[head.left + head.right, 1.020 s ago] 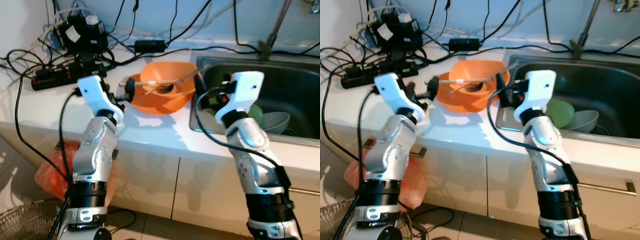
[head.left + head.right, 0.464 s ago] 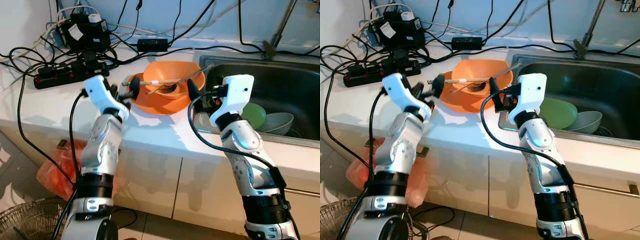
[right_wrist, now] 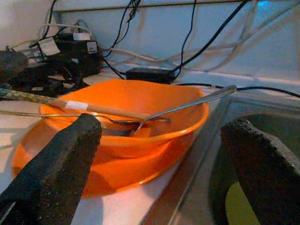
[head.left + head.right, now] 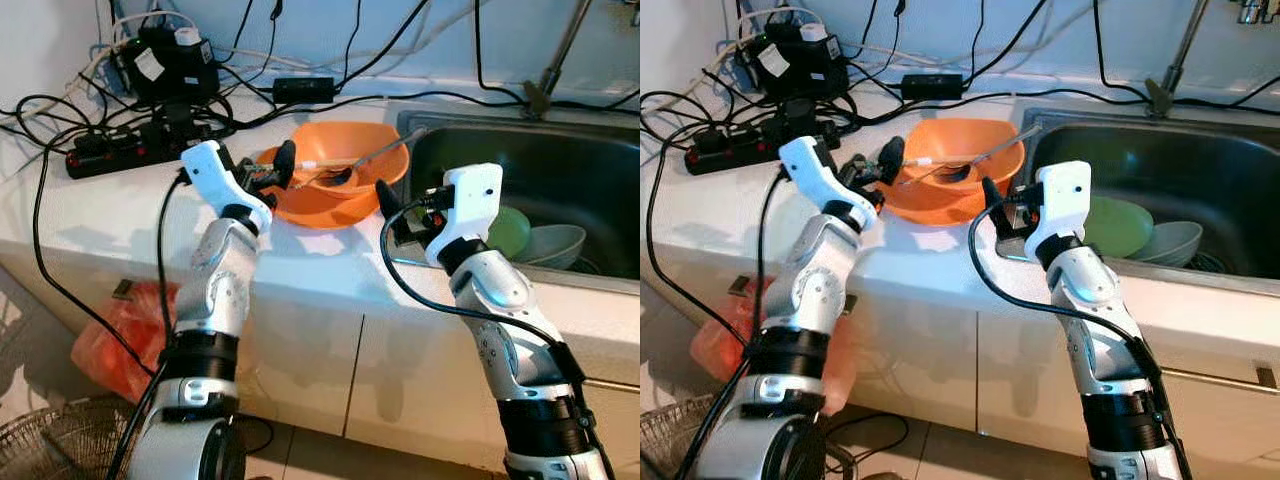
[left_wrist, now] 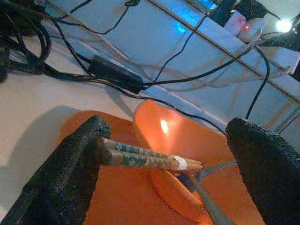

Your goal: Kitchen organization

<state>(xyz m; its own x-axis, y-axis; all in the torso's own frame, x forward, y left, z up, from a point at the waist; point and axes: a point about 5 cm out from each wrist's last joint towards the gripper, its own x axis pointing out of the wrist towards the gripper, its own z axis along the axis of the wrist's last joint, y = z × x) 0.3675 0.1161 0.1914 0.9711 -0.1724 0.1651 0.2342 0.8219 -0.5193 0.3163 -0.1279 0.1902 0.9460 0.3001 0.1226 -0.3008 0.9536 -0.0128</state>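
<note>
An orange bowl point(image 4: 345, 160) sits on an orange plate point(image 4: 320, 212) on the white counter. A pair of chopsticks point(image 5: 140, 158) and a metal spoon point(image 3: 187, 105) lie across the bowl. My left gripper point(image 4: 272, 172) is open at the bowl's left rim. Its fingers straddle the chopsticks' near ends, which rest against one finger point(image 5: 75, 154). Open as well, my right gripper point(image 4: 395, 208) hovers at the sink's left edge and faces the bowl from the right with nothing in it.
A steel sink point(image 4: 560, 150) on the right holds a green plate point(image 4: 510, 230) and a grey bowl point(image 4: 555, 245). A power strip point(image 4: 110, 150), an adapter point(image 4: 305, 90) and tangled cables crowd the counter's back left. An orange bag point(image 4: 120, 330) hangs from a cabinet handle below.
My left gripper has moved right, up to the bowl's rim and the chopsticks' ends. My right gripper has shifted a little lower and left, near the sink's edge.
</note>
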